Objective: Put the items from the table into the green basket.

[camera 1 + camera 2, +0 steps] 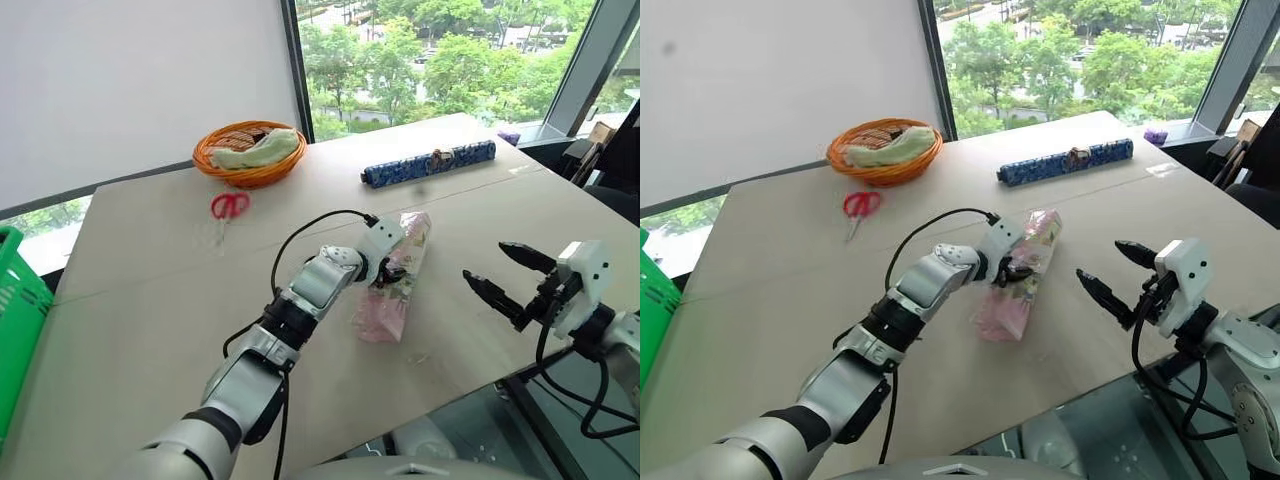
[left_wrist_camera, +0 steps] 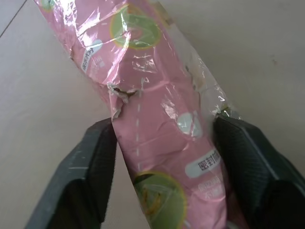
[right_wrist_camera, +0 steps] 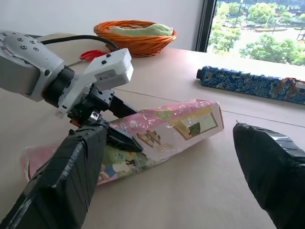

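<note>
The long pink floral-wrapped packet (image 1: pixel 385 310) lies on the table (image 1: pixel 150 300) near its front edge, at the middle. My left gripper (image 1: pixel 390 272) reaches down onto the packet's middle. Both black pads (image 2: pixel 97 152) press against the packet's sides (image 2: pixel 152 71), and the wrapper is crinkled where they touch. My right gripper (image 1: pixel 487 262) hovers open a little to the right of the packet, pointing toward it with nothing between its fingers. The green basket (image 1: pixel 15 320) stands off the table's left edge, with just its corner showing.
At the back of the table an orange wicker bowl (image 1: pixel 250 152) holds a pale cloth. Red-handled scissors (image 1: pixel 230 205) lie just in front of it. A long dark-blue patterned roll (image 1: pixel 430 163) rests at the far right. Windows run behind the table.
</note>
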`<state>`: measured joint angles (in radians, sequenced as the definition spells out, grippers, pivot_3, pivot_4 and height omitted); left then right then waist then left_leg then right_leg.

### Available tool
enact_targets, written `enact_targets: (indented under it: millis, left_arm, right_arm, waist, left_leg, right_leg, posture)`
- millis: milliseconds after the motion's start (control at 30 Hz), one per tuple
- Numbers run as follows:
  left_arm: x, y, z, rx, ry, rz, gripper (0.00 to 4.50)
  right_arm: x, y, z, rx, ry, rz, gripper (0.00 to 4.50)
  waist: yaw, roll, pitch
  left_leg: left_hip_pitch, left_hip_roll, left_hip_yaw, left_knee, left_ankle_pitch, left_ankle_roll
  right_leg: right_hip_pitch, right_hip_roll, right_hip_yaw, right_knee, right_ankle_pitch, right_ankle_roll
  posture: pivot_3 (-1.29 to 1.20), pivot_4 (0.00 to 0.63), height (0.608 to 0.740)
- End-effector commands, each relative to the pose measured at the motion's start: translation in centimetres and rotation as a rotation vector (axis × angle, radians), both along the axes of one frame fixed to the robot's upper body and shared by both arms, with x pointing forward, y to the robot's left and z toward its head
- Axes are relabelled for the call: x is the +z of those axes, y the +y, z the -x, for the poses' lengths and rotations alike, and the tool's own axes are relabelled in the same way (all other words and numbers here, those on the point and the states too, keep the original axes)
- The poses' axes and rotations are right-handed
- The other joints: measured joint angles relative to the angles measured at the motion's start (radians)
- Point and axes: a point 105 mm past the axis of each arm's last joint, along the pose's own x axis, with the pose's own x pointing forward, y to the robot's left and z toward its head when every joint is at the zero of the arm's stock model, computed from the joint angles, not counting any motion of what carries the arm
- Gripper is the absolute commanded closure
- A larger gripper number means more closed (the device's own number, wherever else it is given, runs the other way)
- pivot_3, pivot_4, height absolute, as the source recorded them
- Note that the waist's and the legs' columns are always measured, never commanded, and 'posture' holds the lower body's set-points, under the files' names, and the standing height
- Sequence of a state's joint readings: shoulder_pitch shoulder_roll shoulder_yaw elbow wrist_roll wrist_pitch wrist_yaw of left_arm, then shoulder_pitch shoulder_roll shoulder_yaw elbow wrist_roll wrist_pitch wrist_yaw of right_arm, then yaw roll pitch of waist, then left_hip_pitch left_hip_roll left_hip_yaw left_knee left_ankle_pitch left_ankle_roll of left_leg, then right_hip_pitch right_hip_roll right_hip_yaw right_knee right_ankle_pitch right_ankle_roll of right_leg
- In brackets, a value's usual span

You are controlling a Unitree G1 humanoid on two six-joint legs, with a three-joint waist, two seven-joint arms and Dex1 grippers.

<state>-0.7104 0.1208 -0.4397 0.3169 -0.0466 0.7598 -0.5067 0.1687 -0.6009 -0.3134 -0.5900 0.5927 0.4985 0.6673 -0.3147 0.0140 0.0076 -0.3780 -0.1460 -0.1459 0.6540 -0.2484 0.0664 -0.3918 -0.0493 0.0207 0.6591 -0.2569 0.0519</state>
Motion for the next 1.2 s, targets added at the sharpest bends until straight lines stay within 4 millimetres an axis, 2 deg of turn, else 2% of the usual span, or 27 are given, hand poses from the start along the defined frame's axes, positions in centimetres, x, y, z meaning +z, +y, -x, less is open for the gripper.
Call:
enact_targets:
  millis: [33,67,200,267,367,500,600,700,800,833,900,1000,1100,1200]
  left_arm:
    - [-1.4,0.3,0.2,0.009,0.028,-0.041,2.86]
    - [-1.4,0.4,0.2,0.013,0.027,-0.039,3.39]
    - [-1.1,0.6,-0.3,0.046,0.023,-0.013,4.45]
    - [-0.7,0.7,-0.3,0.031,0.016,0.016,4.48]
    - [1.2,1.5,-1.7,0.073,-0.051,0.078,4.48]
    - [4.6,4.7,-4.5,0.165,-0.176,0.095,4.48]
    - [8.7,9.8,-7.0,0.259,-0.350,-0.009,4.48]
    - [12.3,14.4,-8.2,0.384,-0.454,-0.034,4.48]
    - [16.0,21.2,-8.6,0.557,-0.557,-0.104,4.48]
    - [17.3,24.0,-8.3,0.624,-0.599,-0.149,4.48]
    - [19.7,28.3,-7.4,0.732,-0.666,-0.222,4.48]
    - [22.5,34.1,-5.0,0.870,-0.738,-0.325,4.48]
    - [24.0,38.6,-2.1,0.965,-0.763,-0.451,4.48]
    - [24.6,42.1,0.9,1.063,-0.761,-0.502,4.48]
  right_arm:
    - [1.3,0.4,-0.3,0.023,-0.061,0.006,0.00]
    - [1.3,0.4,-0.3,0.025,-0.061,0.007,0.00]
    - [1.4,0.8,-0.6,0.048,-0.060,0.004,0.00]
    - [1.2,1.1,-0.6,0.066,-0.051,0.005,0.00]
    - [1.2,1.5,-0.9,0.089,-0.049,0.008,0.00]
    - [1.8,2.5,-1.4,0.143,-0.061,-0.025,0.00]
    - [2.5,4.0,-2.1,0.206,-0.077,-0.058,0.00]
    - [2.7,5.3,-2.9,0.258,-0.087,-0.065,0.00]
    - [2.9,6.8,-4.6,0.293,-0.103,-0.056,0.00]
    - [3.4,7.4,-5.2,0.311,-0.117,-0.067,0.00]
    - [4.5,8.7,-6.0,0.352,-0.141,-0.099,0.00]
    - [5.9,10.7,-6.5,0.432,-0.168,-0.136,0.00]
    - [6.7,12.6,-6.7,0.516,-0.180,-0.146,0.00]
    - [7.3,14.3,-6.6,0.598,-0.186,-0.163,0.00]
  waist:
    - [0.000,0.000,0.000]
    - [0.000,0.000,0.000]
    - [0.002,0.000,0.000]
    - [0.003,0.000,0.000]
    - [0.001,-0.001,0.001]
    - [-0.004,-0.002,0.005]
    - [-0.011,-0.005,0.011]
    - [-0.005,-0.004,0.011]
    - [0.008,-0.004,0.011]
    - [0.009,-0.004,0.011]
    - [0.015,-0.004,0.011]
    - [0.036,-0.005,0.012]
    - [0.072,-0.006,0.012]
    - [0.115,-0.006,0.012]
  left_leg:
    - [0.000,0.000,0.000,0.000,0.000,0.000]
    - [0.000,0.000,0.000,0.000,0.000,0.000]
    - [0.000,0.000,0.000,0.000,0.000,0.000]
    - [0.000,0.000,0.000,0.000,0.000,0.000]
    - [0.000,0.000,0.000,0.000,0.000,0.000]
    - [-0.001,0.000,0.000,0.000,0.000,0.000]
    - [-0.001,0.000,0.000,0.000,0.000,0.000]
    - [-0.002,0.001,-0.001,-0.001,0.001,0.000]
    - [-0.002,0.001,-0.001,-0.002,0.003,0.004]
    - [-0.002,0.001,-0.001,-0.002,0.003,0.004]
    - [-0.003,0.000,0.000,-0.003,0.004,0.002]
    - [-0.005,0.000,0.000,-0.005,0.005,0.001]
    - [-0.009,0.000,0.000,-0.006,0.005,0.001]
    - [-0.009,-0.001,0.000,-0.006,0.005,0.001]
  right_leg:
    - [0.000,0.000,0.000,0.000,0.000,0.000]
    - [0.000,0.000,0.000,0.000,0.000,0.000]
    - [0.001,0.000,-0.001,0.000,0.000,0.000]
    - [0.001,-0.001,-0.002,-0.001,0.000,0.000]
    - [0.001,-0.001,-0.002,-0.001,0.000,0.001]
    - [0.000,-0.001,-0.001,0.000,0.000,0.001]
    - [-0.004,0.000,0.000,0.002,0.000,0.001]
    - [-0.005,0.002,0.001,0.003,0.000,0.000]
    - [-0.006,0.002,0.001,0.002,0.003,-0.004]
    - [-0.006,0.002,0.002,0.002,0.003,-0.004]
    - [-0.009,0.002,0.003,0.003,0.003,-0.005]
    - [-0.013,0.002,0.004,0.004,0.003,-0.005]
    - [-0.019,0.002,0.004,0.006,0.003,-0.005]
    - [-0.020,0.002,0.006,0.006,0.004,-0.006]
  posture:
    - [-0.46,0.000,0.740]
    - [-0.46,0.000,0.740]
    - [-0.45,0.000,0.740]
    - [-0.44,0.000,0.740]
    - [-0.43,0.000,0.740]
    - [-0.41,0.000,0.740]
    - [-0.38,0.000,0.740]
    - [-0.33,0.000,0.740]
    - [-0.29,0.000,0.740]
    - [-0.27,0.000,0.740]
    - [-0.23,0.000,0.740]
    - [-0.18,0.000,0.740]
    - [-0.11,0.000,0.740]
    - [-0.06,0.000,0.740]
